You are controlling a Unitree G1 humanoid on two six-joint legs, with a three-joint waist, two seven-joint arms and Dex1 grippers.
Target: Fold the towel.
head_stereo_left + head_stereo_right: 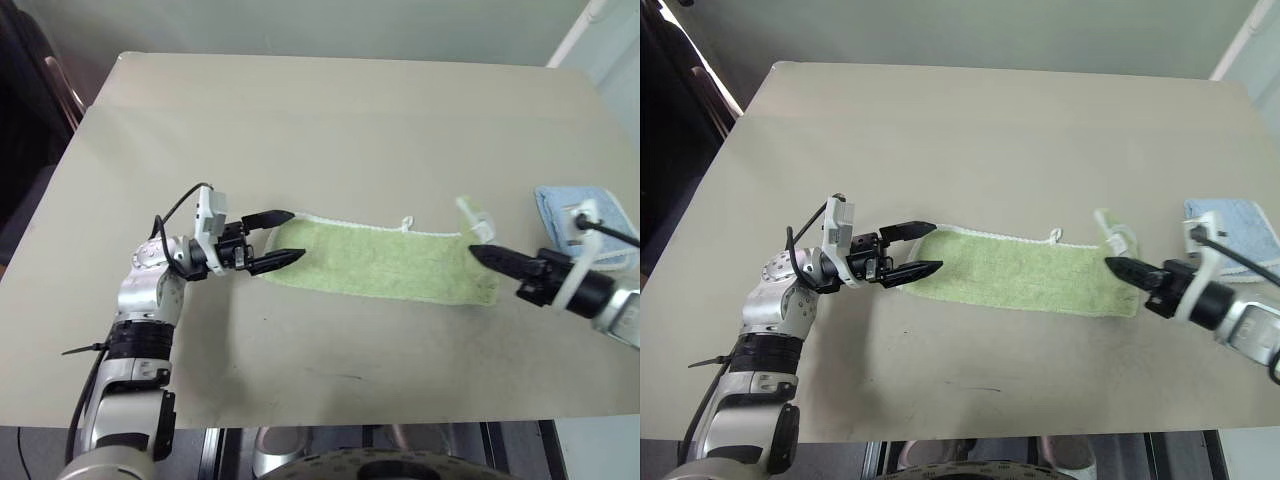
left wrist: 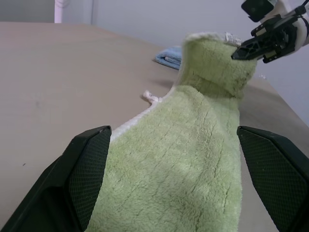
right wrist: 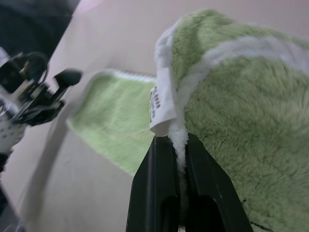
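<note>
The lime-green towel [image 1: 380, 260] lies as a long strip across the table [image 1: 330, 120], with white edging and a small loop tag [image 1: 407, 223] on its far side. My left gripper [image 1: 297, 234] is open at the strip's left end, one finger on each side of the cloth, level with the table. My right gripper [image 1: 475, 252] is shut on the towel's right end, pinching the white-edged corner by the label [image 3: 161, 106]. That end is raised off the table and curls over toward the rest of the strip [image 2: 217, 63].
A folded pale blue cloth [image 1: 585, 222] lies at the table's right edge, just behind my right arm. Bare tabletop stretches beyond and in front of the towel. A dark chair stands off the far left corner.
</note>
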